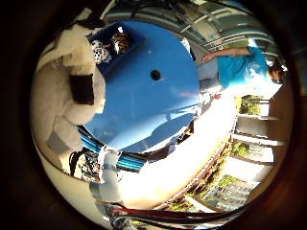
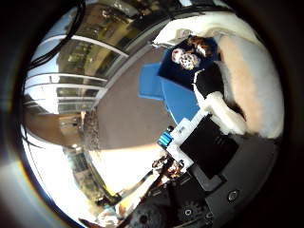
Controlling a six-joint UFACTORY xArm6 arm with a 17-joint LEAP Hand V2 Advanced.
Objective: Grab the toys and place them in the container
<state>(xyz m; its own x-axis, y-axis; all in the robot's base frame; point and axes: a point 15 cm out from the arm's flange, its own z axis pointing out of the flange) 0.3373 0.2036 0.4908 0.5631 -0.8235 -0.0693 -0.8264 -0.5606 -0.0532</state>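
Two toys [image 1: 109, 46] already lay in the blue container [image 1: 125, 45] at the tabletop's [image 1: 144, 100] edge, while the hand [image 1: 67, 96], fingers curled around a white plush toy [image 2: 249, 85], held it close, probably for dropping in.

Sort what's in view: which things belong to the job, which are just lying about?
Job: plush toy close against the hand; blue container with spotted and striped toys inside.
Lying about: round blue table.

The round smooth blue table [image 1: 144, 96] carries a darker navy open plastic container [image 1: 125, 45]. Inside it lie a white soft toy with black spots [image 1: 99, 51] and a brown-and-orange striped soft toy [image 1: 120, 42] (its stripes dark). The white-and-black jointed robot hand [image 2: 213, 128] holds a cream fluffy plush toy [image 1: 62, 96].
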